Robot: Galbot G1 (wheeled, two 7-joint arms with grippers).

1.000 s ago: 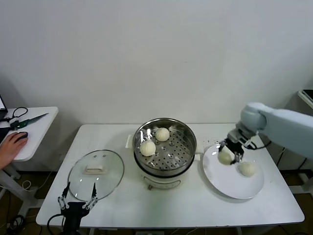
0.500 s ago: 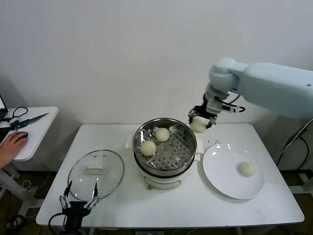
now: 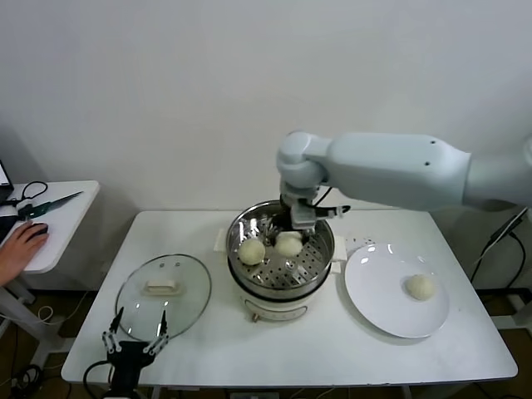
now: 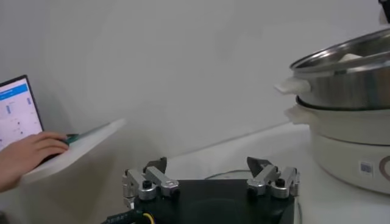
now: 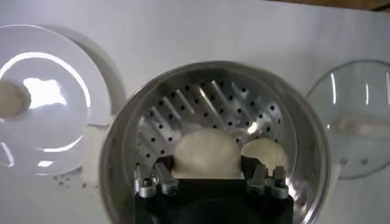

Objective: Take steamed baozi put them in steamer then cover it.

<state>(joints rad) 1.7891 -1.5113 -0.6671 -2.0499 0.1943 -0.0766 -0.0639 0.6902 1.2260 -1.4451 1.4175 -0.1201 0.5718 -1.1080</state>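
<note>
Head view: right gripper (image 3: 291,234) reaching down into the steamer (image 3: 281,218) at table centre, fingers pinching a steamed baozi (image 3: 288,245) just above the perforated floor. A second bun (image 3: 252,251) resting on the basket floor at 9 o'clock of the held one, close beside it. A third bun inside, at the back of the basket, behind the gripper. One last bun (image 3: 421,286) lying on the white plate (image 3: 378,299), at 3 o'clock of the steamer. The cover (image 3: 163,287) flat on the table at 8 o'clock of the steamer, cream handle up. Left gripper (image 3: 133,336) parked low at the table's near edge, at 6 o'clock of the cover, fingers spread. A person's hand (image 3: 18,246) on a side table at far left.

Left wrist view: left gripper (image 4: 210,180) spread wide and holding nothing, hovering over the table; steamer (image 4: 347,85) on its white base off to one side; hand (image 4: 30,155) beside a laptop (image 4: 17,109) farther back.

Right wrist view: right gripper (image 5: 210,176) clamped on the baozi (image 5: 206,152) inside the steamer (image 5: 213,79), a neighbouring bun (image 5: 266,153) touching or nearly so; plate (image 5: 55,109) with its bun (image 5: 12,98) on one side, cover (image 5: 356,122) on the other.
</note>
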